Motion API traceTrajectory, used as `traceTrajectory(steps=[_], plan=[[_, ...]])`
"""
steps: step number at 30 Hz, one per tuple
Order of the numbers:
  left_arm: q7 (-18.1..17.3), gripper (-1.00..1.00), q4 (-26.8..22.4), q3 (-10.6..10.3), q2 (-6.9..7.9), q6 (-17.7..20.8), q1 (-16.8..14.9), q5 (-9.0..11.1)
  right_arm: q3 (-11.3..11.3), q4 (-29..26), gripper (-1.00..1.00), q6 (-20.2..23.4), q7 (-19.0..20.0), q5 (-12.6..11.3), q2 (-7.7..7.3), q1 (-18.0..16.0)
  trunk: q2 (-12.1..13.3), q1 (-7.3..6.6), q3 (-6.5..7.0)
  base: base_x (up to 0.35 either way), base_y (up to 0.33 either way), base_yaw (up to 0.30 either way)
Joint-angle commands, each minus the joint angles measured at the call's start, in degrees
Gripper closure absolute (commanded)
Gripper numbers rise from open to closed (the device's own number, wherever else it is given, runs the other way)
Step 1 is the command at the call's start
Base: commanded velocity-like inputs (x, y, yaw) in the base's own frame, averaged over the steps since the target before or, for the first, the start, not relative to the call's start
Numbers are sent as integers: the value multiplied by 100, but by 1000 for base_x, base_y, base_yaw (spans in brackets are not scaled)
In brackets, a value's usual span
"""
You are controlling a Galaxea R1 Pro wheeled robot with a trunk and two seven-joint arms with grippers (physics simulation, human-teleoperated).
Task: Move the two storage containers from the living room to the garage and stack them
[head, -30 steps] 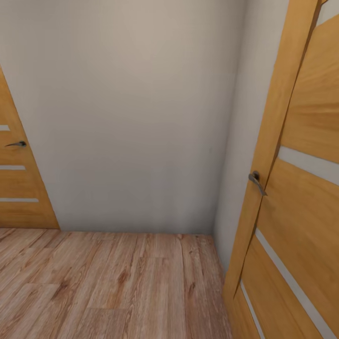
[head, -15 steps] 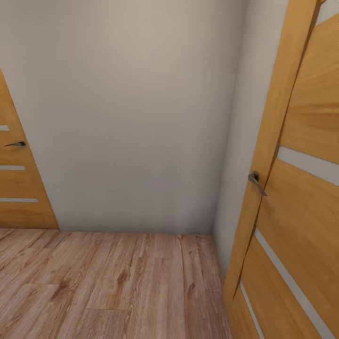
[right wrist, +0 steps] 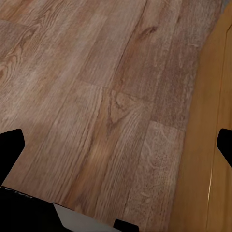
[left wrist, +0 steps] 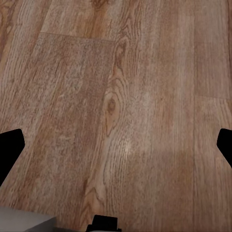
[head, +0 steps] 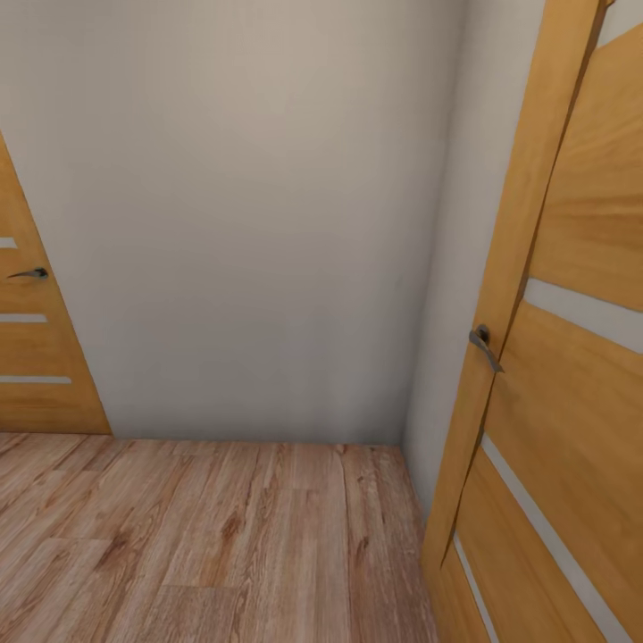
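Note:
The storage containers are out of view, and so is the garage. My left gripper (left wrist: pixel 116 145) hangs open over light wood-plank flooring (left wrist: pixel 121 87), its black fingertips (left wrist: pixel 9 150) far apart with nothing between them. Open as well, my right gripper (right wrist: pixel 116 147) hovers above the same plank flooring (right wrist: pixel 96 87), close to the foot of an orange wooden door (right wrist: pixel 212 145). Its fingertips (right wrist: pixel 10 147) hold nothing.
A plain beige wall (head: pixel 250 223) stands straight ahead, meeting a side wall at a corner (head: pixel 438 295). An orange wooden door (head: pixel 572 375) with a grey handle (head: pixel 483 345) is close on the right. Another orange door (head: pixel 36 357) stands at the far left. Plank flooring (head: pixel 196 536) lies in front.
The whole head view has drifted very slightly, so the camera has moved a little. Nothing else differs.

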Motion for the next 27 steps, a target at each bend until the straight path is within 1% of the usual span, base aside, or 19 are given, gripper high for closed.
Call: traceTrajectory(steps=[1, 9, 27], plan=[[2, -100, 21, 19, -2, -32, -9, -1, 34, -13, -100, -3, -3, -21, -3, 3, -3, 0, -5, 87, 0, 0], [2, -100, 21, 19, -3, -32, -9, -1, 38, -12, -100, -7, -1, -14, -3, 3, -3, 0, -5, 212, 0, 0], [2, -100, 21, 19, -4, -32, -9, -1, 66, -6, -100, -10, 38, 4, -5, 4, -3, 0, -5, 10, 0, 0]])
